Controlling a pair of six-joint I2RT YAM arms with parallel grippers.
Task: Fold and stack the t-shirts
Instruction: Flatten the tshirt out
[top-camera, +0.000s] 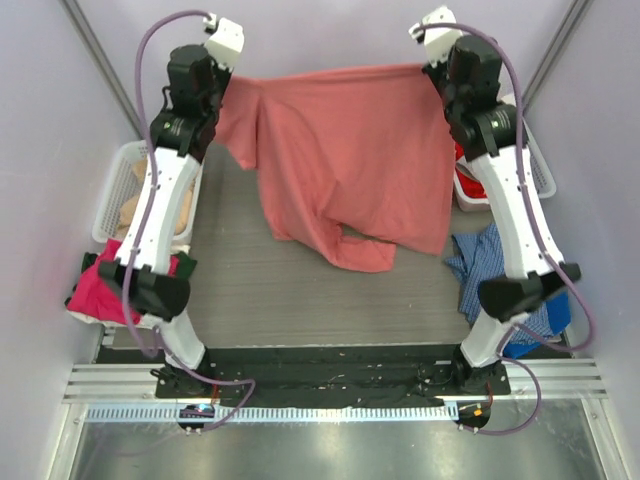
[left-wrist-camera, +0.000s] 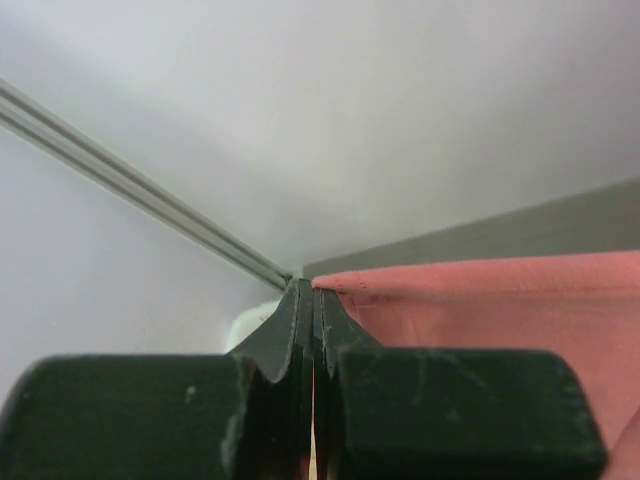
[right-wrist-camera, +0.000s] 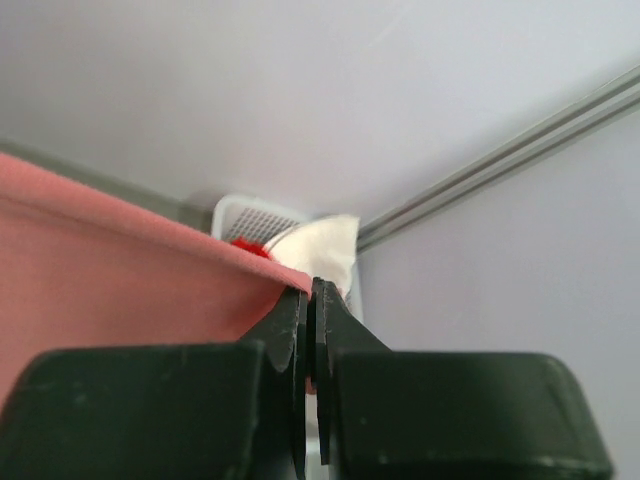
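A salmon-red t-shirt (top-camera: 345, 150) hangs stretched between my two grippers above the far part of the table, its lower part bunched on the table top. My left gripper (top-camera: 224, 80) is shut on its left top corner; in the left wrist view the cloth (left-wrist-camera: 480, 300) runs off to the right of the shut fingers (left-wrist-camera: 340, 330). My right gripper (top-camera: 432, 72) is shut on the right top corner; in the right wrist view the cloth (right-wrist-camera: 120, 290) runs off to the left of the fingers (right-wrist-camera: 330, 320).
A white basket (top-camera: 125, 185) with beige cloth stands at the left, with a magenta-pink shirt (top-camera: 100, 290) in front of it. A white basket (top-camera: 540, 165) with red cloth stands at the right. A blue patterned cloth (top-camera: 485, 270) lies at the right edge.
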